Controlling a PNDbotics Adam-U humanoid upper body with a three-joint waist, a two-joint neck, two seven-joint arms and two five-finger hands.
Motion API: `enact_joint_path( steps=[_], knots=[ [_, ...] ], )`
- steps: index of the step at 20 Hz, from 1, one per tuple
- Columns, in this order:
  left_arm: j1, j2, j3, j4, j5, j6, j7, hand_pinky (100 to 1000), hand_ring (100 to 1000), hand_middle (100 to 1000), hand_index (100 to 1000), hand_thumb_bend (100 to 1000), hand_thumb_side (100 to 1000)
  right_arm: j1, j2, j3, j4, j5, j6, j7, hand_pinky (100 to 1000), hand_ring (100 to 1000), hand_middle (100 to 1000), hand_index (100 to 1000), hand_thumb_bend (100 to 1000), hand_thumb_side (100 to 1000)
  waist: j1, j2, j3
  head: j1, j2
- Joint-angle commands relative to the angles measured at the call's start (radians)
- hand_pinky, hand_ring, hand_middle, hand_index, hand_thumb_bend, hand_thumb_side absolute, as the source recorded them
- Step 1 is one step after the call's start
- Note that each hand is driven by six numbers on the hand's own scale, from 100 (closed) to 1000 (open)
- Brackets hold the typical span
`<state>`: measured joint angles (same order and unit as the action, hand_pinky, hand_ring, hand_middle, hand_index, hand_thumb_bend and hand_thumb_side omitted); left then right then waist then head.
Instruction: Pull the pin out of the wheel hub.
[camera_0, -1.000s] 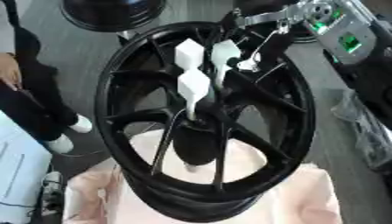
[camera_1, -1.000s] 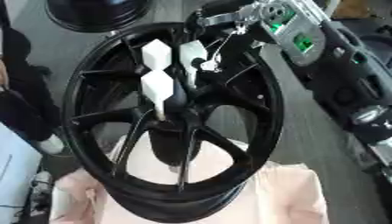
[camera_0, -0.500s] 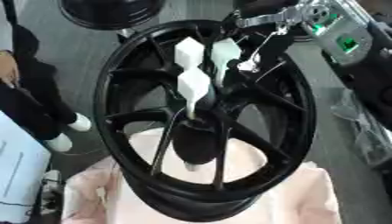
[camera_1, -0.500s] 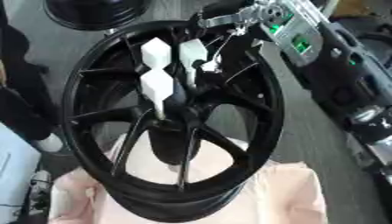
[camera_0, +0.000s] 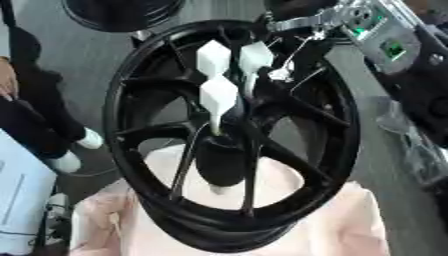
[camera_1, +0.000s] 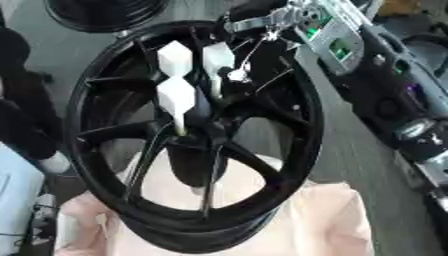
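Note:
A black spoked wheel (camera_0: 324, 150) stands tilted on a pink cloth (camera_0: 350, 220). Three white pins with diamond-shaped heads rise from its hub (camera_0: 223, 150): one in front (camera_0: 219, 97), one at the upper left (camera_0: 213, 57) and one at the upper right (camera_0: 255, 56). My right hand (camera_1: 289, 22), silver and black with a green board on it, reaches in from the upper right over the rim. Its thin silver parts hang right beside the upper right pin. Its black parts blend into the wheel. My left hand shows in neither view.
A second black wheel (camera_0: 122, 10) lies on the grey floor at the top left. A pale blue box (camera_0: 17, 200) fills the lower left corner. Dark equipment (camera_1: 411, 125) lines the right side.
Nothing has clearly moved. My right hand stays beside the upper right pin, and all three pins stand where they stood.

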<state>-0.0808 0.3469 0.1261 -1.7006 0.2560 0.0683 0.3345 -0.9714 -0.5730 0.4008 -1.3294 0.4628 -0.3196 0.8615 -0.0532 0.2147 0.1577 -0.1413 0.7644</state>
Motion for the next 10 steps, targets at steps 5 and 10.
enact_joint_path(
  steps=[5, 10],
  knots=[
    [-0.01, 0.01, 0.003, -0.01, -0.003, 0.002, 0.003, 547, 749, 616, 676, 199, 820, -0.014, -0.012, -0.018, 0.0, 0.004, -0.04, 0.046, 828, 762, 700, 857, 121, 396, 0.005, -0.008, 0.002, -0.007, 0.006],
    [-0.011, 0.009, 0.003, -0.01, -0.002, 0.003, 0.005, 546, 748, 615, 675, 196, 823, -0.013, -0.009, -0.021, 0.007, 0.0, -0.04, 0.046, 811, 721, 659, 832, 100, 383, 0.006, -0.005, 0.004, -0.011, 0.006]
  ],
)
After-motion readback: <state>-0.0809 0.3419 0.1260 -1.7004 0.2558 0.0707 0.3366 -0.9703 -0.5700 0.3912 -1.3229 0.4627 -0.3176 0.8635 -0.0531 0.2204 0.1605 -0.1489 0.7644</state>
